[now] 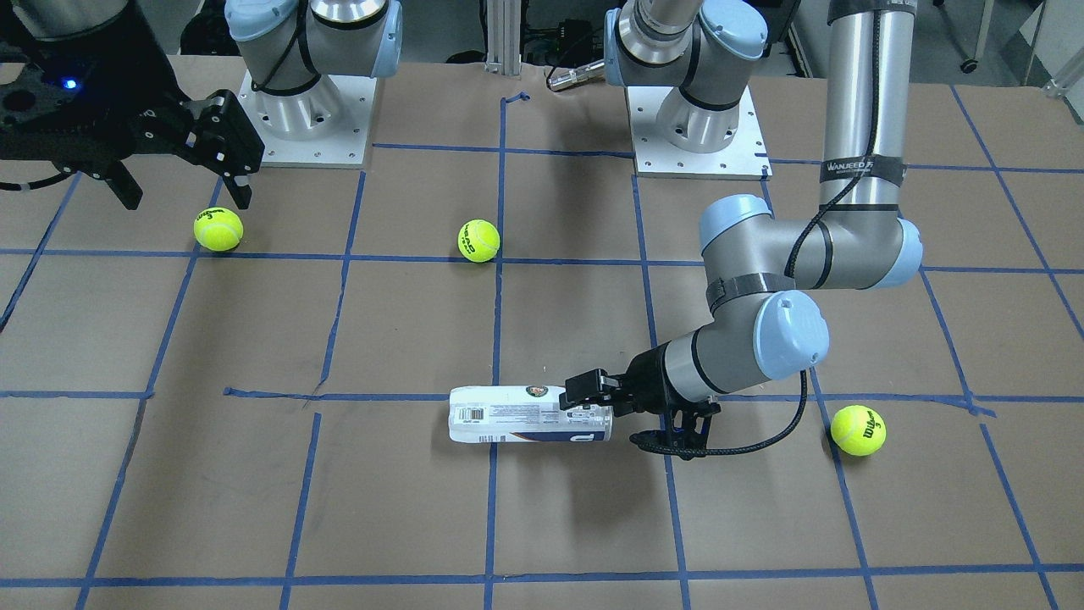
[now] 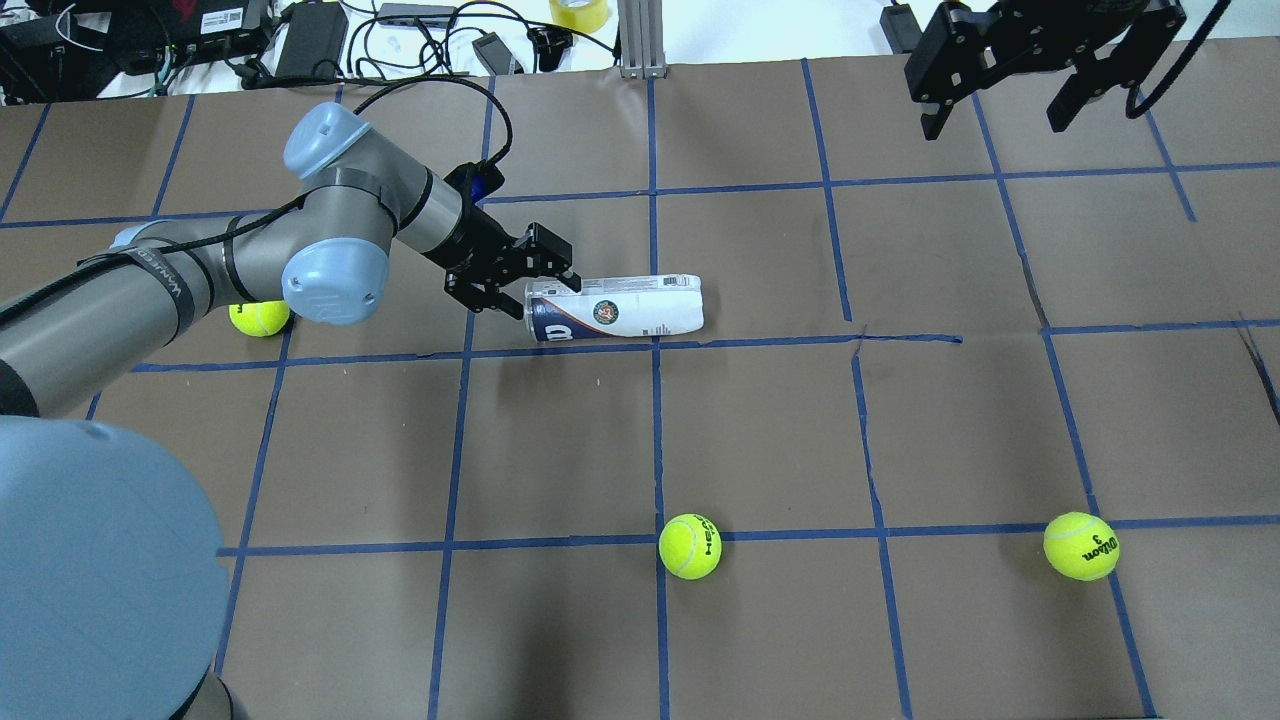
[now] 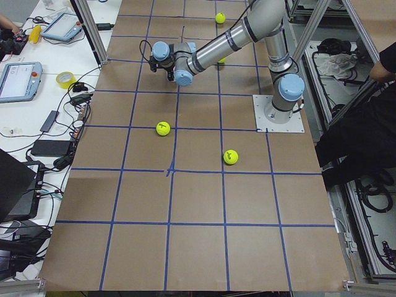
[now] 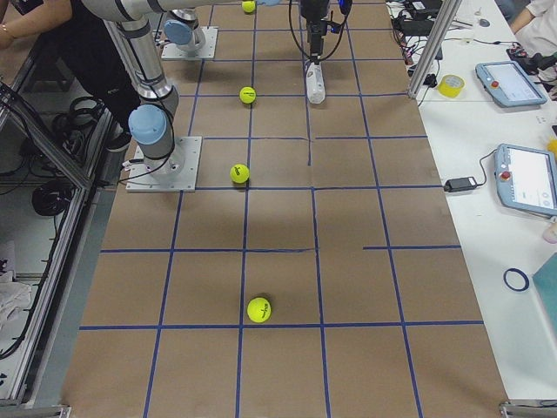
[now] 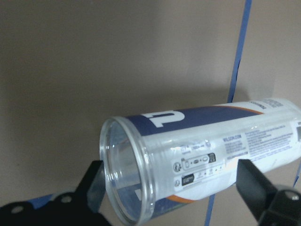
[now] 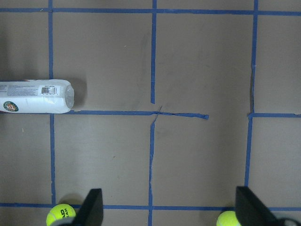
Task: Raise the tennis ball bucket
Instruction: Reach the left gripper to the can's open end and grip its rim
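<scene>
Bucket: the tennis ball bucket (image 2: 615,308) lies on its side on the table (image 2: 900,430), left of centre and towards the far side, its open mouth pointing left at the arm. It looks empty.
Left gripper: the left gripper (image 2: 540,295) sits low at the mouth end, fingers spread wide on either side of the tube and gripping nothing.
Right gripper: the right gripper (image 2: 995,115) hangs high at far right, fingers wide apart and empty.
Handling: probably very light. The thin clear wall should flex, and the tube is smooth and round, so it may roll or slip.
Hold: across the body just behind the stiffer rim, with a gentle squeeze.
Nearby: five tennis balls (image 2: 690,546), all well apart from the tube.
</scene>
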Available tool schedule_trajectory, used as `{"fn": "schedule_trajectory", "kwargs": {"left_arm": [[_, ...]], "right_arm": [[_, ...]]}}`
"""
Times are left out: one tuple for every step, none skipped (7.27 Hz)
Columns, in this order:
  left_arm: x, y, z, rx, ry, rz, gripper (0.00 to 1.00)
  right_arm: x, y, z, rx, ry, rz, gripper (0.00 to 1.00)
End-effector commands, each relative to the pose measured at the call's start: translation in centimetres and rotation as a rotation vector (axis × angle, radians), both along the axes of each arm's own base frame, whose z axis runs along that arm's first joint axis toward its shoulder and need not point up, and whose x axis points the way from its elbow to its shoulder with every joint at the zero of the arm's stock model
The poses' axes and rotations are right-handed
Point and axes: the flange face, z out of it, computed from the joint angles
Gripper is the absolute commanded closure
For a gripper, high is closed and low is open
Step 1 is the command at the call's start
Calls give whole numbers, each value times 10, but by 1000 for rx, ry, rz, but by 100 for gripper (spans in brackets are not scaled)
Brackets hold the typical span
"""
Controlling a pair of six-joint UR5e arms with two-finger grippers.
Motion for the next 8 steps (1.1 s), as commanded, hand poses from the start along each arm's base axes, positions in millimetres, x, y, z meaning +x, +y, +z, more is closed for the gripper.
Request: {"fn": "schedule_trajectory", "kwargs": {"left_arm": [[-7,-1,0,10,11,22,18],[-7,-1,-5,29,11,29,65],[-11,1,-2,47,22,49,93],[-14,-1,4,77,49,111,100],[-12,-3,13,60,33,119,100],[-6,-9,20,41,-36,120,100],[-4,-19,38,23,-61,129,100],[3,-35,78,-50,-126,141,100]], "right_arm": [[0,-2,0,-4,8,-1,0],[0,0,1,-2,12,-6,0],[-4,0,-1,7,52,-7,0],[-5,1,1,4,57,-9,0],[-3,3,-4,17,53,-7,0],[-2,3,-4,11,50,-5,0],[-2,3,-4,13,51,-9,0],[-1,5,-2,9,43,-7,0]]}}
